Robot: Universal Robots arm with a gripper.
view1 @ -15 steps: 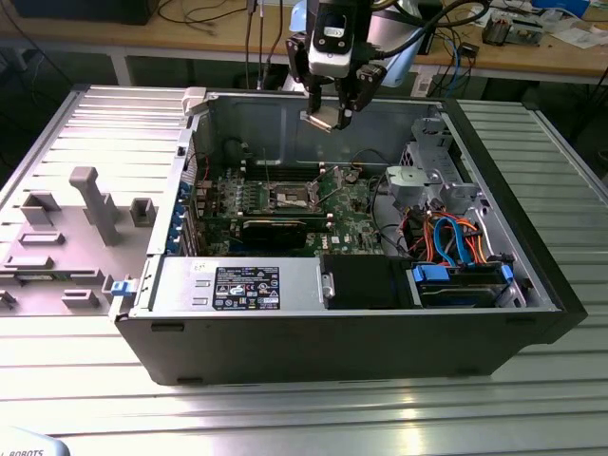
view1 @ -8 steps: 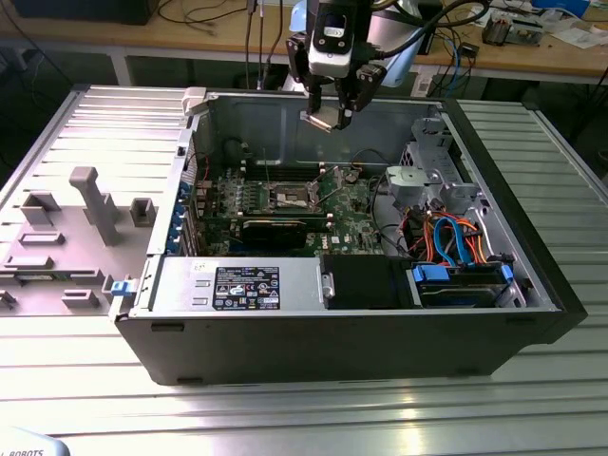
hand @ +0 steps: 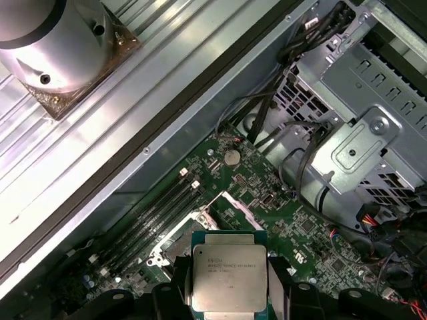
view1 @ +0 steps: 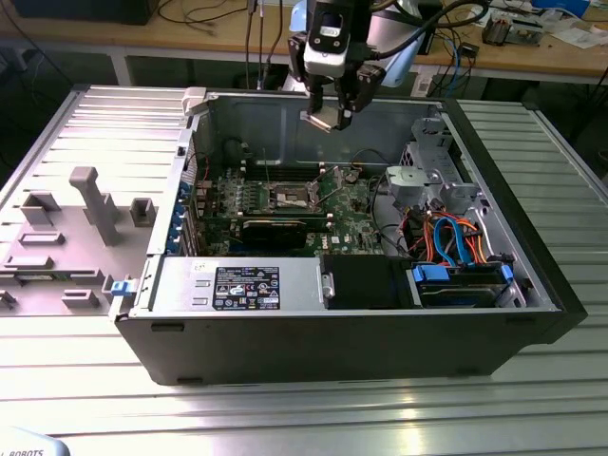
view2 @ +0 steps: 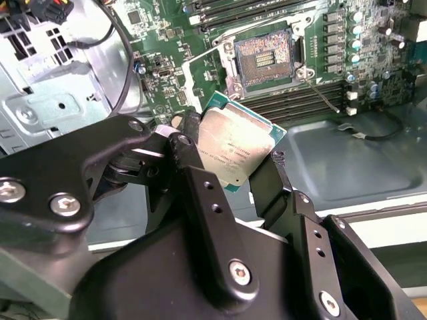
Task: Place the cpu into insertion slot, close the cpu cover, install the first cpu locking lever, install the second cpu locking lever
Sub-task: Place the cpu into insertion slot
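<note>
Green circuit board (view1: 351,204) inside the open computer case (view1: 285,351) carries the insertion slot (view1: 292,198), its dark centre bare (nothing seated yet). Just toward the exterior view's right and well above it, the end effector (view1: 328,116) is clamped on the cpu (view2: 233,143), gripping opposite edges. By my reading no step is finished: seating, closing and locking all remain.

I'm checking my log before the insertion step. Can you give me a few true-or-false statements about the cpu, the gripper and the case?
1. The gripper is shut on the cpu. True.
2. The cpu sits in the insertion slot. False: the slot is empty, and the cpu hangs above the board in the gripper.
3. The case is open on top. True.
4. The blue and orange cables lie at the exterior view's left. False: they are at its right.
</note>
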